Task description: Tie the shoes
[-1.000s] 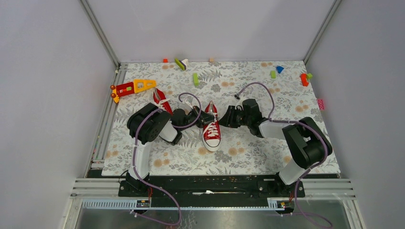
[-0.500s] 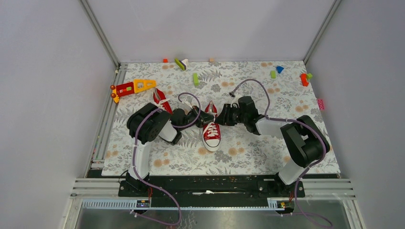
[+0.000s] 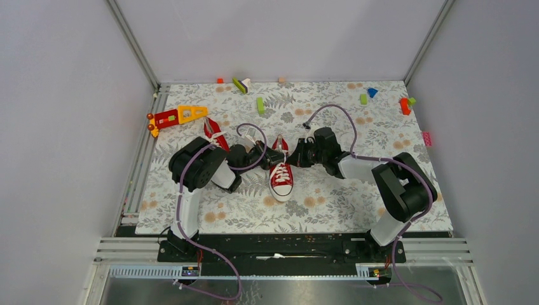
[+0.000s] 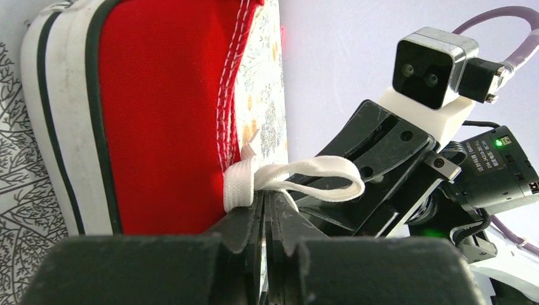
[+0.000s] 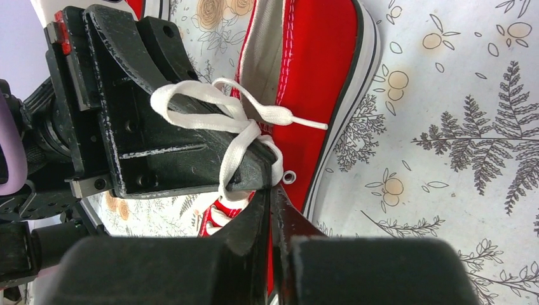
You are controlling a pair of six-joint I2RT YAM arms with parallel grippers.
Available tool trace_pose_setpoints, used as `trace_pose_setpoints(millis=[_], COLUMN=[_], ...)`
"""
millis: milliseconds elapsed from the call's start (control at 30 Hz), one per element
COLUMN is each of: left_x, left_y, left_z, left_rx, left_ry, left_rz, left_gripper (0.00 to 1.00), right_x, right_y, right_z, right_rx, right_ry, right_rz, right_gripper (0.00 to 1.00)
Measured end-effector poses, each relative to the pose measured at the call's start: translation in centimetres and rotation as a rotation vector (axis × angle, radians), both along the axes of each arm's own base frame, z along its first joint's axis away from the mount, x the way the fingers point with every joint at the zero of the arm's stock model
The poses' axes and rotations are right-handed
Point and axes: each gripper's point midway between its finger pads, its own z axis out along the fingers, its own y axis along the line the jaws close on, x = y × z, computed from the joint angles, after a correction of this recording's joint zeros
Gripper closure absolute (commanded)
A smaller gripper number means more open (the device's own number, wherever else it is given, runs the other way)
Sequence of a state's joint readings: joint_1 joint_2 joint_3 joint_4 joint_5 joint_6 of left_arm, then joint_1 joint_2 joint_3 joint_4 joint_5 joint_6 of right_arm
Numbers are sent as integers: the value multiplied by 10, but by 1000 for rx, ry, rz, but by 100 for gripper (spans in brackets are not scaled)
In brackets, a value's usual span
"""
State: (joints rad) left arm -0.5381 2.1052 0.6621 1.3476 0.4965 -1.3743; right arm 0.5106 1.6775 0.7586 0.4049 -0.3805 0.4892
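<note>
A red canvas sneaker (image 3: 281, 178) lies near the middle of the floral-patterned bench (image 3: 356, 203), its white toe cap pointing toward the arm bases. The second sneaker (image 3: 215, 133) lies to its left and further back, partly hidden by the left arm (image 3: 197, 165). Both arms reach in low from either side and meet over the laced top of the middle sneaker. The left jaws and the right jaws are nearly tip to tip there. In the left wrist view the left jaws are clenched on a white lace (image 4: 292, 181) that forms a flat loop just above the fingertips, right beside the sneaker's red side wall (image 4: 159, 114) and its white striped sole. The right arm's black fingers and camera show just behind the loop. In the right wrist view the right jaws are also pinched tight on the lace (image 5: 238, 149) where its strands cross beside a metal eyelet. A loop of it lies draped over the black body of the left jaws, and one free end lies across the sneaker's open collar (image 5: 318, 76). Further back on the bench lie a red-and-yellow toy piece (image 3: 178, 116), a green block (image 3: 260, 105) and other small coloured blocks near the far edge. The right arm (image 3: 400, 184) stretches across from the right side.
</note>
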Motion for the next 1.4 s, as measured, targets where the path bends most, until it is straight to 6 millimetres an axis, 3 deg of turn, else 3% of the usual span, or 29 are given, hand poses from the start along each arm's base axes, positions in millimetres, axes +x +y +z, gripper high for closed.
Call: trace_pose_setpoints(millis=[100,200,633,1033,1400], left_x=[0,0,-1,-14,-27], left_y=[0,3,15,26,44], left_z=[0,-1,-8,-4,17], left_rx=[0,1,34,156,336], left_ry=[0,1,13,-4,-71], left_rz=[-1,-2,9,-4,-6], left_gripper=[85,84,88,85,80], right_x=[0,1,1,1,1], right_y=[-1,-4,-8,-8,-9], right_z=[-1,-3,-1,1,1], right_rx=[-6,-24,-46,-45,-55], right_ry=[1,2,-18,-22,-33], right_rz=[-6,-22,-41,-38,-26], right_gripper=[100,100,100,100,97])
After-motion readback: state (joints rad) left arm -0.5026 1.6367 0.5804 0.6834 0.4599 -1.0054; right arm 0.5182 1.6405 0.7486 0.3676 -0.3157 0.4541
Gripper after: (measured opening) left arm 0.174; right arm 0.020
